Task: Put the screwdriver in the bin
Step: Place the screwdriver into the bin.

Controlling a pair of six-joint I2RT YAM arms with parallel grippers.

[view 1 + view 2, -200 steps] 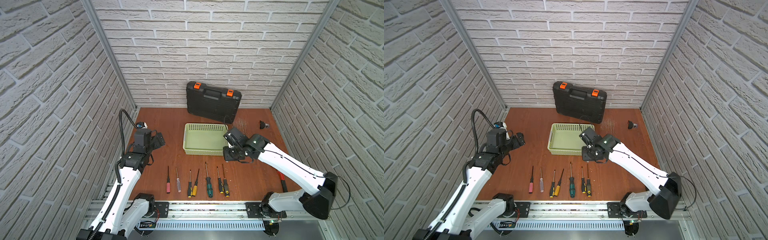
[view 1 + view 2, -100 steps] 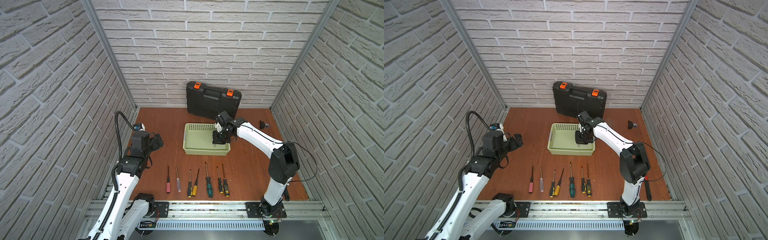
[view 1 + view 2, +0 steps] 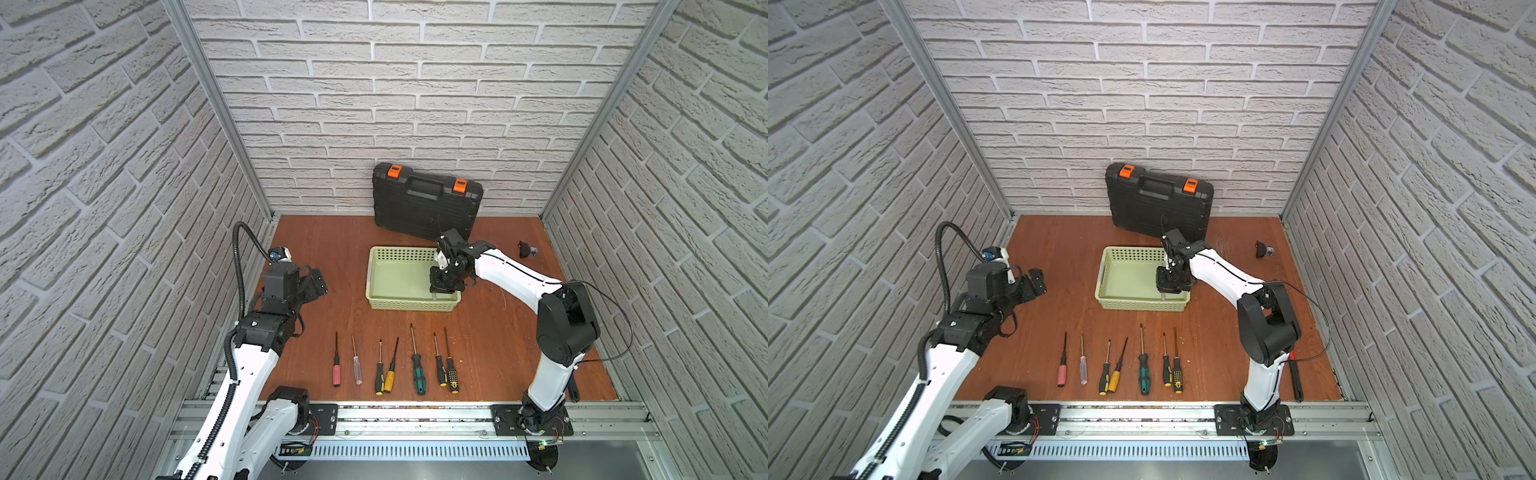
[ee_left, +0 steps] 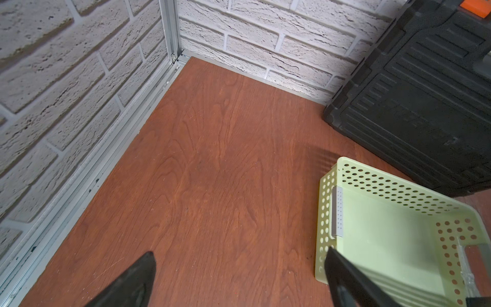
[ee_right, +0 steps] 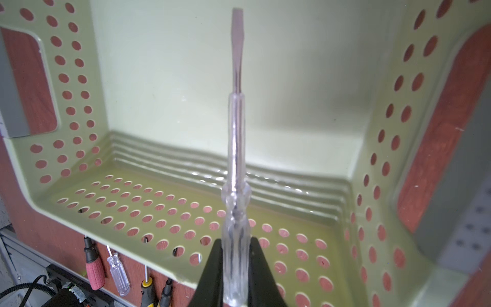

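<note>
1. Location of the workpiece. The screwdriver (image 5: 235,159) is clamped in the right hand (image 5: 236,240). The fingers close on its clear plastic handle and the flat blade points away from the wrist. In a top view the right hand (image 3: 445,286) sits inside the bin (image 3: 409,249), low at the corner nearest the right arm. I cannot tell whether the blade touches the bin floor.

2. Handling properties (my assessment). The tool looks light and fully rigid. The handle is smooth, round and glossy, so I expect it to be slippery and to roll once freed. The metal shaft is thin. I judge nothing here to be fragile, and a short drop onto the plastic floor should do no harm.

3. Hold point. The handle is the correct place, being the thickest section and carrying most of the weight. A grip on the shaft would let the tool pivot.

4. Idle arm. The left hand (image 4: 239,252) is spread wide with nothing between its fingers, above bare tabletop (image 4: 212,159) beside the bin.
</note>
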